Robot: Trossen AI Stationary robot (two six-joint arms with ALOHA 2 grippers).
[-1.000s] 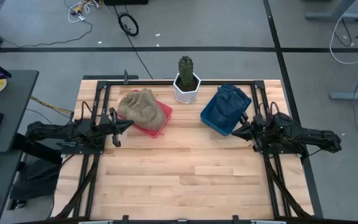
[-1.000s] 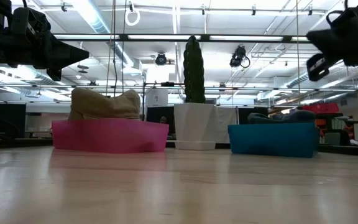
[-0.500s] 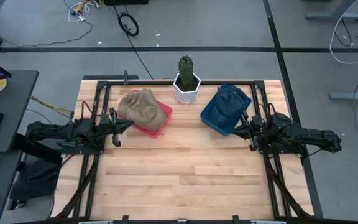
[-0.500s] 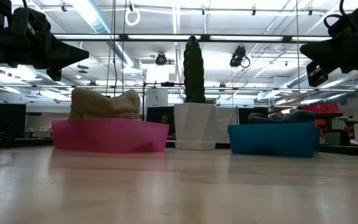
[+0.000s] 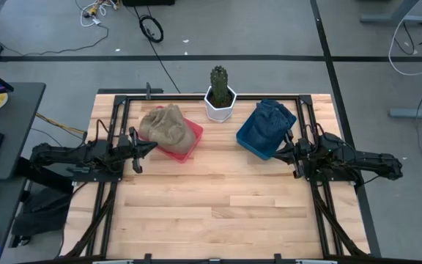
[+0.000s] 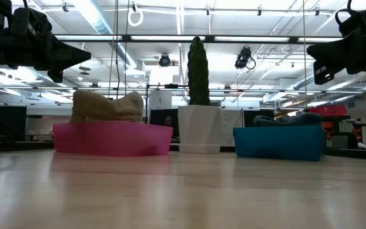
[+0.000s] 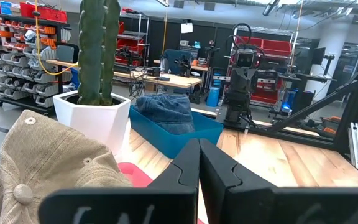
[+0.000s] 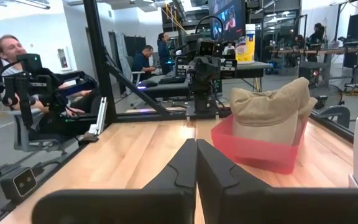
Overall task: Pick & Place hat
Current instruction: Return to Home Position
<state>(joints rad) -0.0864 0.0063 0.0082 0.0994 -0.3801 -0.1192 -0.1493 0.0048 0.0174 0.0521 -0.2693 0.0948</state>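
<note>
A tan hat [image 5: 168, 125] lies heaped in a pink tray [image 5: 185, 141] at the table's far left; it also shows in the low view [image 6: 105, 105] and both wrist views [image 7: 42, 163] [image 8: 272, 111]. A blue denim hat [image 5: 268, 122] fills a blue tray [image 5: 249, 144] at the far right. My left gripper [image 5: 152, 146] is shut, level, just left of the pink tray, touching nothing. My right gripper [image 5: 277, 153] is shut, level, beside the blue tray's near right side, holding nothing.
A cactus in a white pot [image 5: 220, 100] stands between the two trays at the far edge. The near half of the wooden table [image 5: 218, 213] holds no objects. Black frame rails [image 5: 114, 139] run along both sides. People sit in the room beyond.
My right gripper has rolled a little about its own pointing line and tipped slightly while staying in place. The left arm, hats and trays have kept still.
</note>
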